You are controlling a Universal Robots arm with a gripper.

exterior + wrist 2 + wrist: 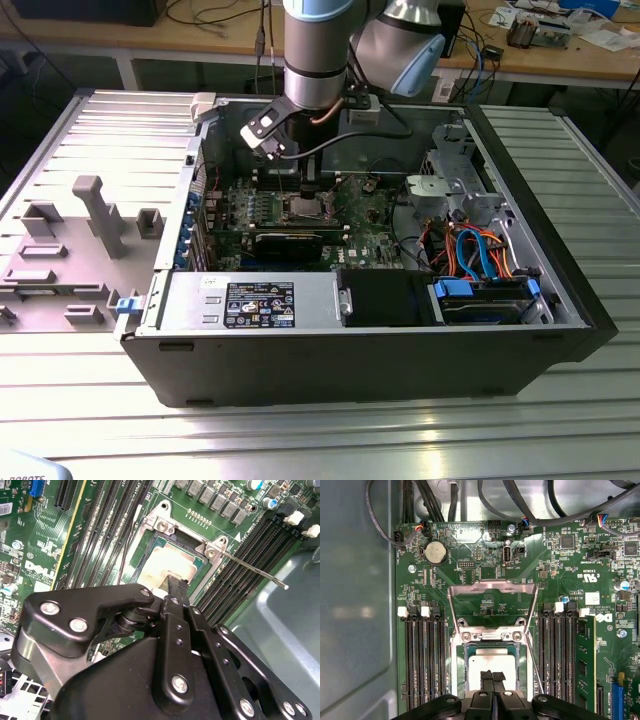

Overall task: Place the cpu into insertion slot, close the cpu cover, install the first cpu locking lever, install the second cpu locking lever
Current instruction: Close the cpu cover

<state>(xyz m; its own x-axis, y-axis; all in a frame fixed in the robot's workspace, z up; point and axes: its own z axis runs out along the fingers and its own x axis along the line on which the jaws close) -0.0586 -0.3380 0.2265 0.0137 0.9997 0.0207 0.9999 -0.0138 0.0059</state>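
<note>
A coin battery [435, 553] sits on the green board [560, 570] near black memory slots [422, 660].

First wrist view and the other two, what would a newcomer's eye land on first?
The black claw, shut, sits right over the silver-grey cpu, which lies in the insertion slot on the green board. Just beyond it, the cpu cover is swung open. In the exterior view, the arm reaches down into an open computer case on a ribbed metal table.
</note>
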